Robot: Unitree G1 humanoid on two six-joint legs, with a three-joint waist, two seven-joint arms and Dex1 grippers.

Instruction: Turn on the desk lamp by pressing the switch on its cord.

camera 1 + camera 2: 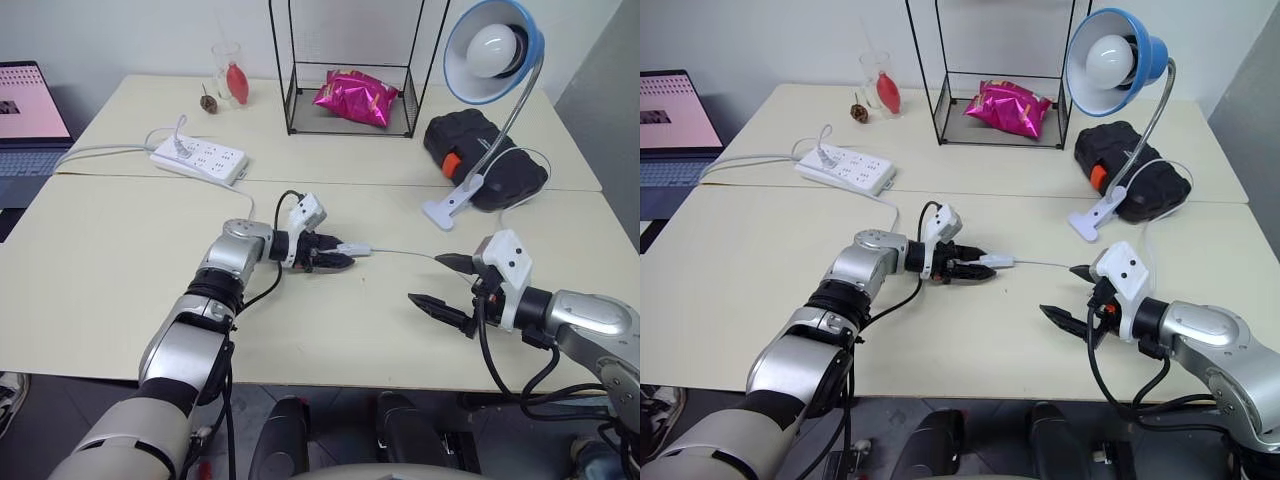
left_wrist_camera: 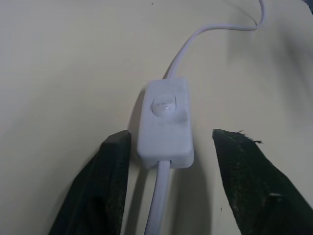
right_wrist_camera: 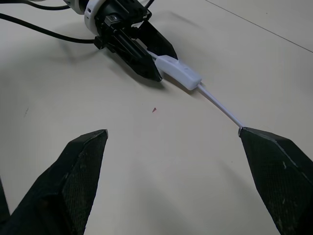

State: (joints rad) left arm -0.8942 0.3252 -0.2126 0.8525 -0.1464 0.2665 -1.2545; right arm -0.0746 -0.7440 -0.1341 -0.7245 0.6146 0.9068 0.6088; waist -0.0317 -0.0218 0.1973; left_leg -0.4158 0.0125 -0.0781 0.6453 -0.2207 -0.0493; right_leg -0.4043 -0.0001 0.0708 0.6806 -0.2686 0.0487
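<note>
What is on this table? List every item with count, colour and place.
table: two pushed together, cream
desk lamp: one, blue shade, white bulb, back right
switch: one, white, table centre
cord: one, thin, white, runs right from the switch
power strip: one, white, back left
wire rack: one, black, back centre
snack bag: one, pink, inside the rack
glass: one, clear, red thing inside, back left
case: one, black, behind the lamp's clip
laptop: one, far left
left hand: black fingers astride the switch
right hand: black fingers open, front right
</note>
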